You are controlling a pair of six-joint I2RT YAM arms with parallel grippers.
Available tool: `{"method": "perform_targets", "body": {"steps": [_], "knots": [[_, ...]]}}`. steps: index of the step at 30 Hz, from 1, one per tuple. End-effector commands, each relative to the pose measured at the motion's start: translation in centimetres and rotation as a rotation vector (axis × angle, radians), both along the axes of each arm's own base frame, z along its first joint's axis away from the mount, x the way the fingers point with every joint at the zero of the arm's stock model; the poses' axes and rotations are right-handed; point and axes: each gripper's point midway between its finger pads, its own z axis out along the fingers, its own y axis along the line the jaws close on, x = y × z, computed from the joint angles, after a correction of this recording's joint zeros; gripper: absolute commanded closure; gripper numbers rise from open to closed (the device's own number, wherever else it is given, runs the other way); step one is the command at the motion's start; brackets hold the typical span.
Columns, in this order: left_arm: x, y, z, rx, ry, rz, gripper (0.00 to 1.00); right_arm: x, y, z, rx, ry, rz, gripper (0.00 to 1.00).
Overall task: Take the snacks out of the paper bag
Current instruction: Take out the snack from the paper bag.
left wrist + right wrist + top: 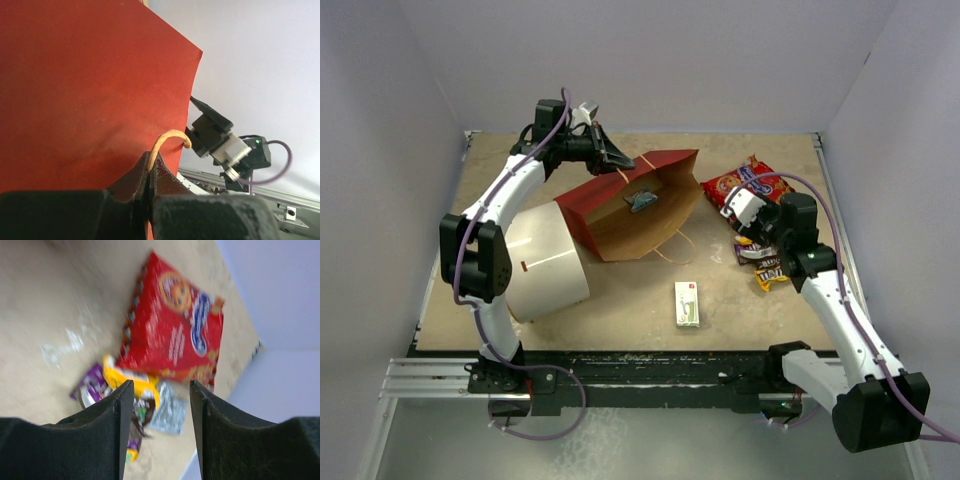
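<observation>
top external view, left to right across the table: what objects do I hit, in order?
white cylinder → paper bag → white-and-green box → red cookie bag

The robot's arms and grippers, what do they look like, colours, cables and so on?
Both the left arm and right arm have white tubular links joined by chunky black joint housings. A thin purple cable runs in loops along each. The left gripper and right gripper have black, matte, tapered fingers; the right gripper body is partly white.
</observation>
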Motion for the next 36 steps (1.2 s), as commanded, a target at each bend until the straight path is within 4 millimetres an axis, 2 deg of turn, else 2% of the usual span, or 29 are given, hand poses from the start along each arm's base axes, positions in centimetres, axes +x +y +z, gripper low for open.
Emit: {"method": "perform_targets", "body": {"steps": [1, 3, 5, 10, 13, 16, 20, 22, 23, 25, 28, 32, 36], "knots": [[-1.6, -0.4, 3.0, -0.013, -0.064, 0.000, 1.00, -0.1, 7.4, 5.2, 0.210, -0.103, 0.223, 0.48], [-2.0, -0.5, 3.0, -0.009, -0.062, -0.002, 1.00, -0.5, 10.4, 6.2, 0.237, -0.115, 0.313, 0.48], [-2.3, -0.6, 3.1, -0.004, -0.064, -0.004, 1.00, -0.9, 12.6, 7.1, 0.271, -0.120, 0.380, 0.48], [-3.0, -0.7, 3.3, 0.007, -0.067, -0.013, 1.00, -1.3, 16.8, 9.1, 0.317, -0.154, 0.488, 0.46], [-2.9, -0.6, 3.6, 0.008, -0.087, -0.009, 1.00, -1.8, 19.1, 7.7, 0.289, -0.116, 0.566, 0.45], [-2.7, -0.7, 3.9, 0.006, -0.096, -0.007, 1.00, -2.5, 21.2, 4.9, 0.200, -0.077, 0.645, 0.45], [-2.5, -0.8, 4.2, -0.001, -0.102, -0.007, 1.00, -1.5, 22.5, 1.4, 0.053, -0.057, 0.685, 0.45], [-2.5, -0.8, 4.2, -0.001, -0.102, -0.009, 1.00, -0.1, 22.9, 1.0, 0.032, -0.062, 0.658, 0.45], [-2.5, -0.8, 4.2, -0.002, -0.101, -0.011, 1.00, 0.8, 23.3, 0.7, 0.033, -0.057, 0.642, 0.42], [-2.6, -0.8, 4.2, -0.003, -0.100, -0.015, 1.00, 1.7, 24.4, 1.4, 0.050, -0.058, 0.648, 0.36], [-2.8, -0.8, 4.2, -0.002, -0.108, -0.027, 1.00, 2.5, 25.9, 1.5, 0.100, -0.054, 0.657, 0.32], [-3.2, -0.8, 4.5, -0.001, -0.120, -0.039, 1.00, 2.8, 26.7, 0.0, 0.145, -0.016, 0.650, 0.34], [-3.5, -0.7, 5.0, 0.000, -0.140, -0.047, 1.00, 3.3, 26.0, -0.2, 0.161, -0.034, 0.638, 0.35]]}}
